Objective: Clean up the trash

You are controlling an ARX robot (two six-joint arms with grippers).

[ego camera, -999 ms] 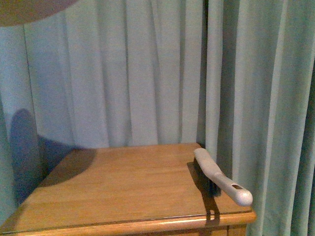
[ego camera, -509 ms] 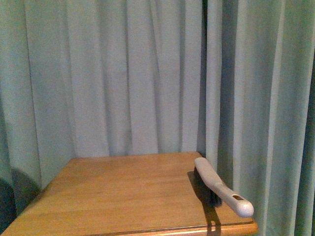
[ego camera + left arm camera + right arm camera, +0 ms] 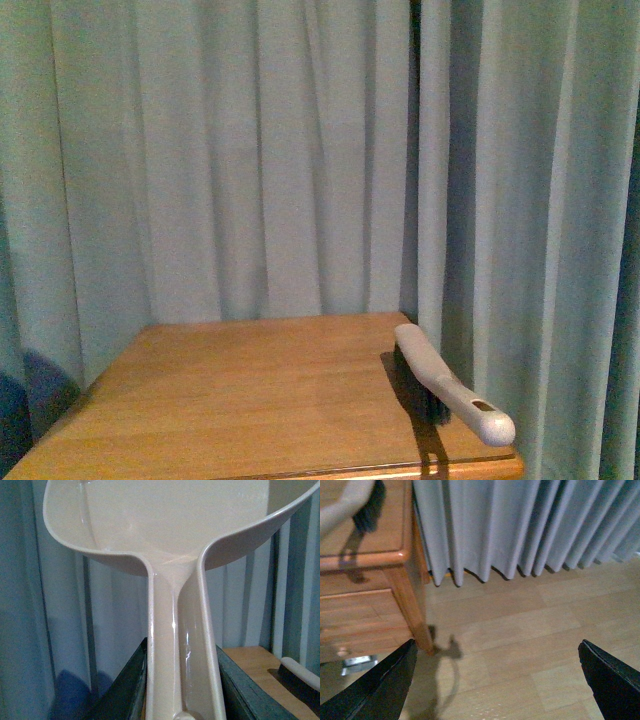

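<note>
In the left wrist view my left gripper is shut on the handle of the pale dustpan, held up in front of the curtain; its pan looks empty. The white-handled, dark-bristled brush lies at the right edge of the wooden table; it also shows in the left wrist view and the right wrist view. My right gripper is open and empty, hanging over the floor beside the table. No trash wad shows in any view. Neither gripper shows in the front view.
A pale blue-green curtain hangs right behind and beside the table. In the right wrist view a table leg stands on the light wooden floor, with the curtain's hem behind it.
The dustpan's edge has left the top left corner of the front view, and its shadow has gone from the table but still shows low on the curtain at the left. The front view has shifted, so the table sits lower. The brush lies as before.
</note>
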